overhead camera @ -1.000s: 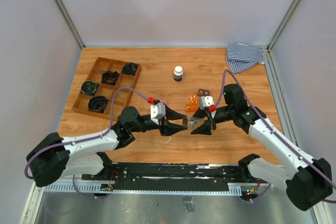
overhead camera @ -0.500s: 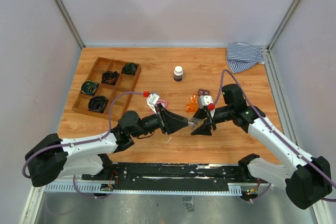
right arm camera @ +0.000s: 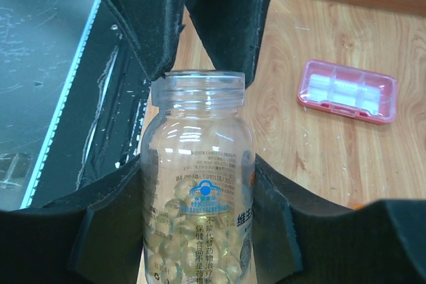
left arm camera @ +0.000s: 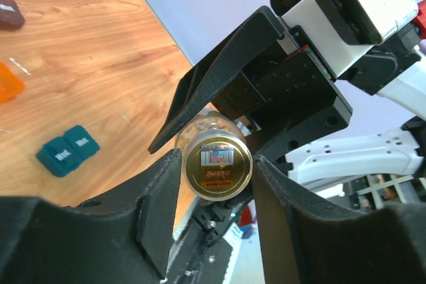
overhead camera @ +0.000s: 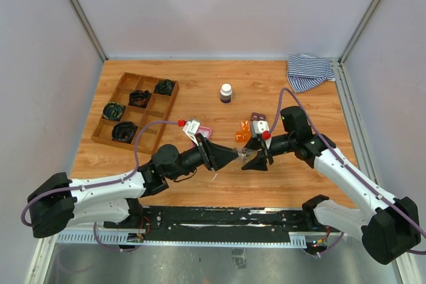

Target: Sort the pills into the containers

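Two tools meet just below the centre of the overhead view. The right tool pinches a clear pill bottle of yellowish softgels by its body. The bottle's mouth is closed by a gold-topped cap and points at the left tool. That tool is pressed onto the cap.

Just above them lie an orange case and a brown case, with a pink case close beside the left tool. A teal case lies on bare wood at the left of the left wrist view.

The worktop has open wood through the middle, around a small white-capped bottle. Its near edge runs close below both arms. A wooden compartment tray fills the upper left, and a striped cloth covers the upper right corner.
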Robot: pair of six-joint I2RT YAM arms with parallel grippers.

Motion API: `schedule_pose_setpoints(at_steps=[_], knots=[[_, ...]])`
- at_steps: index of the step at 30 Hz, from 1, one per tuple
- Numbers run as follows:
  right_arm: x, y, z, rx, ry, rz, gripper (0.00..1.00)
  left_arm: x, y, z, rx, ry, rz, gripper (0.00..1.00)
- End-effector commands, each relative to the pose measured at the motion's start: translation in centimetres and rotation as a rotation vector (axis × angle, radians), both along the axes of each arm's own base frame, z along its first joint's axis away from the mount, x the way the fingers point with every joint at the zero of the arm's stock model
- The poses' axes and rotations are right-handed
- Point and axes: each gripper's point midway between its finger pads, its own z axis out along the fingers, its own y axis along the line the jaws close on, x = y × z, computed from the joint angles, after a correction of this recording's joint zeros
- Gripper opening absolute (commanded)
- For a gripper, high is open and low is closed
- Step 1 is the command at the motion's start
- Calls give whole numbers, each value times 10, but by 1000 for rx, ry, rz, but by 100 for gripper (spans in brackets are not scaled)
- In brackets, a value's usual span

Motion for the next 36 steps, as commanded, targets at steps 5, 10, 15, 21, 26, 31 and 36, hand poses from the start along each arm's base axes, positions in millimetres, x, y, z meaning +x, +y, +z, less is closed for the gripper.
schedule_pose_setpoints(at_steps=[5, 10, 15, 21, 26, 31, 36], knots=[[10, 1, 18, 41, -80, -1, 1, 22, 16, -9, 99, -73, 136, 66], [10, 0, 18, 41, -80, -2, 1, 21, 20, -12, 139, -141, 129, 81], [10, 0, 18, 43, -81, -2, 1, 13, 23, -5, 151, -267, 95, 96], [10, 0, 18, 42, -84, -2, 1, -5, 27, 12, 131, -502, 21, 99], [10, -1, 18, 41, -90, -3, 1, -36, 22, 14, 175, -890, -140, 97], [11, -1, 18, 40, -98, -5, 1, -19, 21, 9, 305, -1098, -78, 96], [10, -1, 17, 38, -96, -4, 1, -1, 5, 10, 397, -1087, -86, 96]])
